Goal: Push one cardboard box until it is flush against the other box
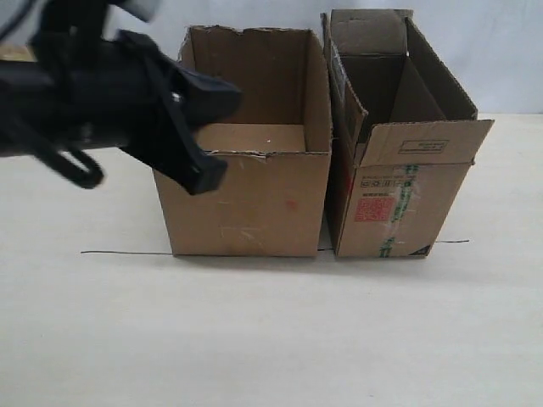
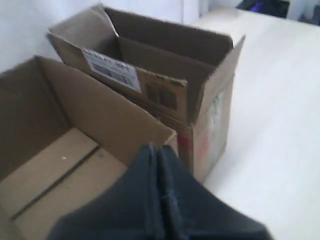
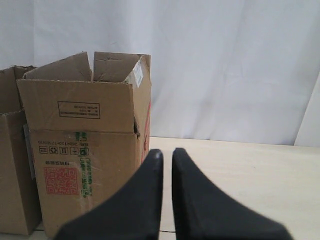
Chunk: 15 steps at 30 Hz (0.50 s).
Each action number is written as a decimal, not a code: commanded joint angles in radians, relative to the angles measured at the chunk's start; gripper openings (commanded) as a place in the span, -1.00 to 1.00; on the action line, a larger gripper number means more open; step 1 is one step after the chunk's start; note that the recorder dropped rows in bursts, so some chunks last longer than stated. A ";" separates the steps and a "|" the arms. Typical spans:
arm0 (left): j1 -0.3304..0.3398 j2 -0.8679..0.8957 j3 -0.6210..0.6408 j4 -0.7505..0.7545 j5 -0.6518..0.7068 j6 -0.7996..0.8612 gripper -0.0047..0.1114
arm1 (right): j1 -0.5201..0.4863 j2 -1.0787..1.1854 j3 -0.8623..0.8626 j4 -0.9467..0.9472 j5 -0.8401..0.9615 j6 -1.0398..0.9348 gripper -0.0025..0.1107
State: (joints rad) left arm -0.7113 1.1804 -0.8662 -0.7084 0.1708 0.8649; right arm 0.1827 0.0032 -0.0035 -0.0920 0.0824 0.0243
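Note:
The cardboard box (image 1: 246, 203), wide and low with a ragged rim, stands open in the middle of the table. Close on its right stands the other box (image 1: 399, 203), taller, with flaps and a red label; only a thin slit shows between them at the base. My left gripper (image 1: 210, 178) hangs shut near the wide box's front left corner, holding nothing. In the left wrist view its tips (image 2: 157, 150) sit over the wide box's wall (image 2: 90, 115), with the taller box (image 2: 165, 90) beyond. My right gripper (image 3: 166, 155) is shut and empty, beside the taller box (image 3: 90, 170).
A thin black line (image 1: 127, 253) runs across the pale table (image 1: 271, 339) under the boxes' front edges. A white backdrop (image 3: 225, 65) closes the far side. The wide box's edge (image 3: 12, 165) shows in the right wrist view.

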 commanded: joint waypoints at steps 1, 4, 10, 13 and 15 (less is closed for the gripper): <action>-0.005 -0.184 0.230 -0.030 -0.260 -0.036 -0.92 | -0.006 -0.003 0.004 0.003 -0.003 -0.003 -0.87; -0.005 -0.249 0.464 -0.146 -0.660 -0.065 -0.92 | -0.006 -0.003 0.004 0.003 -0.003 -0.003 -0.87; -0.005 -0.327 0.646 -0.115 -0.855 -0.196 -0.92 | -0.006 -0.003 0.004 0.003 -0.003 -0.003 -0.87; -0.005 -0.542 0.696 -0.012 -0.735 -0.270 -0.92 | -0.006 -0.003 0.004 0.003 -0.003 -0.003 -0.87; -0.005 -0.699 0.706 -0.001 -0.633 -0.268 -0.92 | -0.006 -0.003 0.004 0.003 -0.003 -0.003 -0.87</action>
State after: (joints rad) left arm -0.7113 0.6165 -0.1725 -0.7425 -0.5508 0.6209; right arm 0.1827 0.0032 -0.0035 -0.0920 0.0824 0.0243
